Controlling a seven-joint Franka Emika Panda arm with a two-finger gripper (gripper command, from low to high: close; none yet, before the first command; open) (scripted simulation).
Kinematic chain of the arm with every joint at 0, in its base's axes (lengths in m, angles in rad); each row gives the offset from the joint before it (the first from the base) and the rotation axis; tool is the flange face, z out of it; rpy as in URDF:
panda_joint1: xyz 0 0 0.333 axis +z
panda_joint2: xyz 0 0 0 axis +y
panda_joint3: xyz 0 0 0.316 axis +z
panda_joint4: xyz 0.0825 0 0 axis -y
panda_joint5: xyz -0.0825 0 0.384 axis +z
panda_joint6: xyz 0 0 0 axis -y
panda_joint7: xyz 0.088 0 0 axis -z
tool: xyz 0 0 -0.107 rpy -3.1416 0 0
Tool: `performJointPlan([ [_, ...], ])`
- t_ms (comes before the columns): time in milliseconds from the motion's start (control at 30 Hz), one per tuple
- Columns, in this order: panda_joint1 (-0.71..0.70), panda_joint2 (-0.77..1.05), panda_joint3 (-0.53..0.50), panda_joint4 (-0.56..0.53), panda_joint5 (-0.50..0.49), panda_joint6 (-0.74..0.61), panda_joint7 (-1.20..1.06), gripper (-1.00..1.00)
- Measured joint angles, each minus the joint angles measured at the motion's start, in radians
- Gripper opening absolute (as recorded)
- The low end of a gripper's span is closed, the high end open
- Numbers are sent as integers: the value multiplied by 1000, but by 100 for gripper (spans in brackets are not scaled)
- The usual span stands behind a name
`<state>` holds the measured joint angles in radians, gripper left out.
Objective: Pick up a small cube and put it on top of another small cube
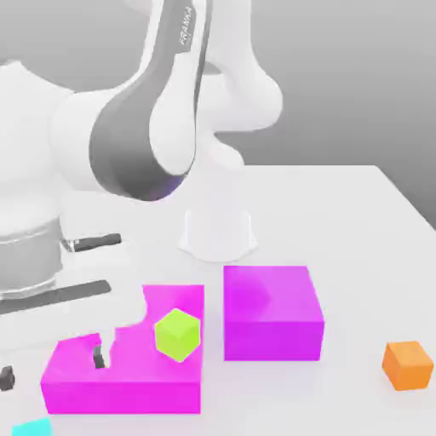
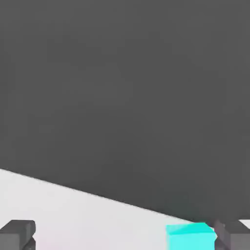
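Two magenta blocks [image 1: 272,311] mid-table, lime-green cube [image 1: 177,333] on left one. Small cyan cube [image 1: 32,427] at near-left edge of exterior view. Gripper [image 2: 124,237] spread wide, empty; cyan cube beside one fingertip [image 2: 233,235].

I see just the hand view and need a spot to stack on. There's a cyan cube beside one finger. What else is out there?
Observer: A lime-green cube sits on a flat magenta block, close to the hand.
Operator: Any other small cube?
Observer: An orange cube rests on the table, far toward the exterior view's right.
Operator: What lies between those two?
Observer: A taller magenta block, standing beside the flat one.
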<state>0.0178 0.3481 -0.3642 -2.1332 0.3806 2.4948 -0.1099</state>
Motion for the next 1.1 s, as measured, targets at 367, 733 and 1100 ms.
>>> performJointPlan([
  [367, -93, 280, 47, 55, 18, 155, -124, -100],
  [733, -37, 100, -38, -27, -48, 39, -36, -100],
  [1100, 13, -236, -156, -293, -192, -39, 277, -100],
])
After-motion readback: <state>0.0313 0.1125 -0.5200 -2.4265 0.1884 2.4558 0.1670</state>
